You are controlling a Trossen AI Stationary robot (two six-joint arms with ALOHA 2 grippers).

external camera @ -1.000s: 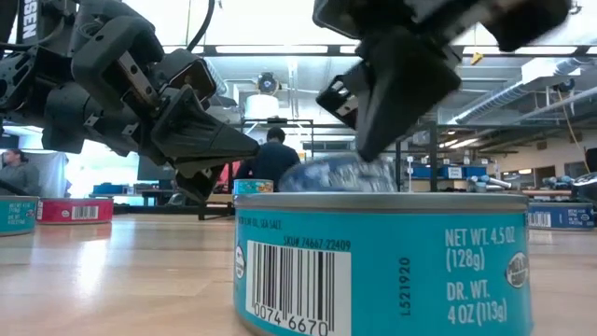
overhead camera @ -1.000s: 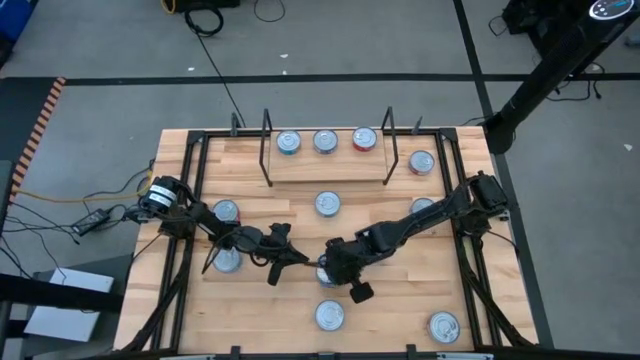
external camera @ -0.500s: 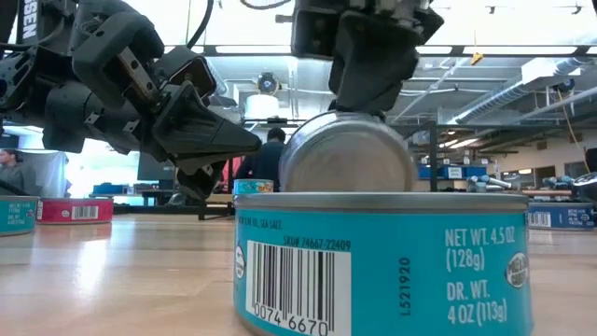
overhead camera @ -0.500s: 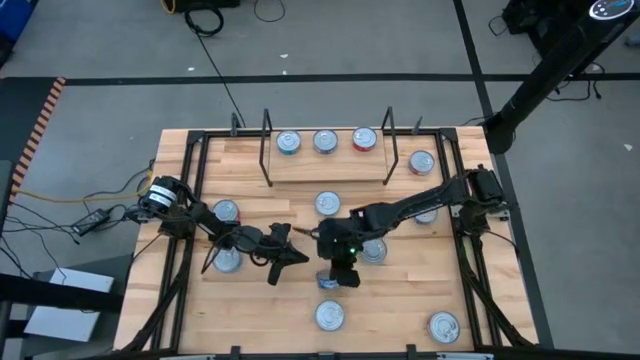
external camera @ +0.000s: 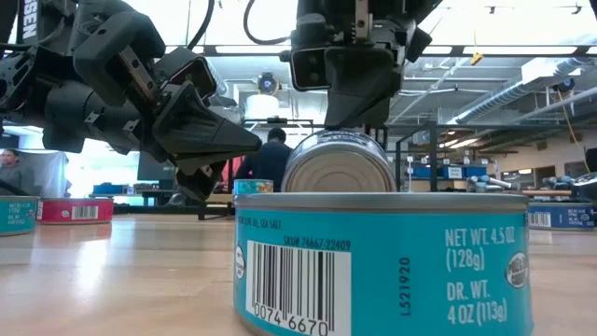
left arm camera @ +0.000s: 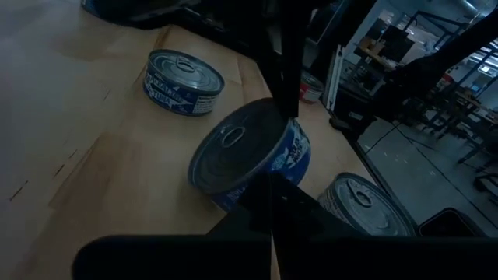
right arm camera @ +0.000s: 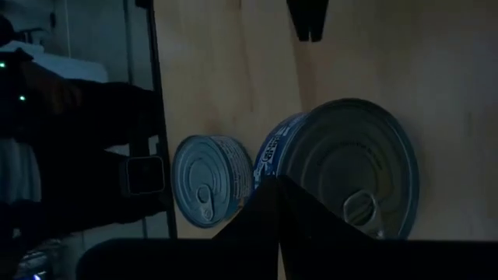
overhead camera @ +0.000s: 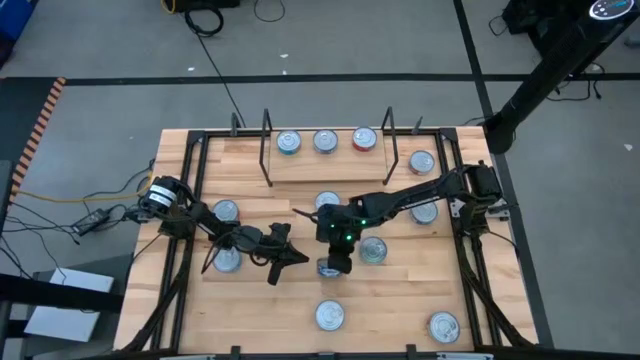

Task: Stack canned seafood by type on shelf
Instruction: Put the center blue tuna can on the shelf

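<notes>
Grey workshop floor surrounds the light-wood tabletop [overhead camera: 250, 300] with its black frame rails. Near the frame's centre in the high view, the right gripper [overhead camera: 333, 262] points down with its fingers together, their tips touching the edge of a blue-labelled flat round tin [external camera: 338, 162] that stands tilted on its rim, silver bottom facing the low camera; whether the tips pinch it or only touch it cannot be told. Just right of it lies another silver-lidded tin [overhead camera: 373, 250]. Left of centre, the left gripper [overhead camera: 296, 257] hangs above the wood with its fingers shut on nothing, aimed toward the tilted tin. More silver-lidded tins lie scattered: one at centre [overhead camera: 327, 203], two at the left [overhead camera: 226, 212], two at the bottom [overhead camera: 330, 316], and two at the right [overhead camera: 422, 162]. At upper centre stands the narrow light-wood shelf [overhead camera: 328, 165] with thin black wire uprights, carrying three tins [overhead camera: 325, 141] in a row, the right one red. A big teal-labelled tin [external camera: 382, 261] fills the low view's foreground.
</notes>
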